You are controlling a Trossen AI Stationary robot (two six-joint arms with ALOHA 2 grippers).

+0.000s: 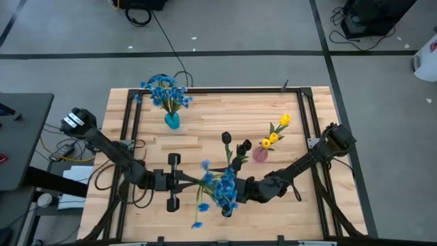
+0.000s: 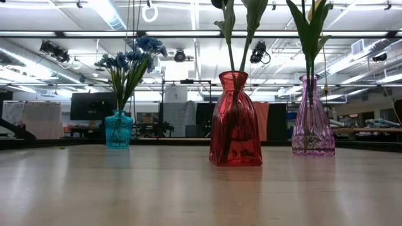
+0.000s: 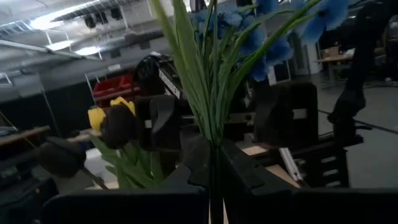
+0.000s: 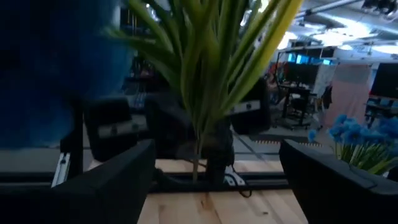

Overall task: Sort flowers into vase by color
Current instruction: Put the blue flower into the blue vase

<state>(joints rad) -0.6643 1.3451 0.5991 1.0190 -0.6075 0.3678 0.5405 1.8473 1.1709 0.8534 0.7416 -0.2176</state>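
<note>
My left gripper [image 1: 196, 181] is shut on a bunch of blue flowers [image 1: 222, 188] near the table's front edge. My right gripper [image 1: 240, 190] is open. Its two fingers [image 4: 118, 177] stand wide apart on either side of the bunch's green leaves [image 4: 211, 68]; I cannot tell if they touch. A teal vase [image 1: 172, 121] at the back left holds blue flowers [image 1: 164, 90]. A red vase [image 2: 235, 119] holds dark tulips [image 1: 227, 138]. A pink vase [image 1: 260, 154] holds yellow tulips [image 1: 276, 131]. Neither gripper shows in the low view. My left gripper pinches the bunch's green stems [image 3: 214, 146] between its two fingers, at their lower end. The fingers come level from the table's left. The leaves and blossoms [image 3: 249, 37] stick out beyond the fingertips toward the right gripper.
Blue blossoms [image 1: 198, 224] of the held bunch hang over the wood near the front edge. A black frame [image 1: 126, 116] runs around the tabletop. The three vases stand staggered on the table, the red one [image 1: 234, 164] just behind the held bunch.
</note>
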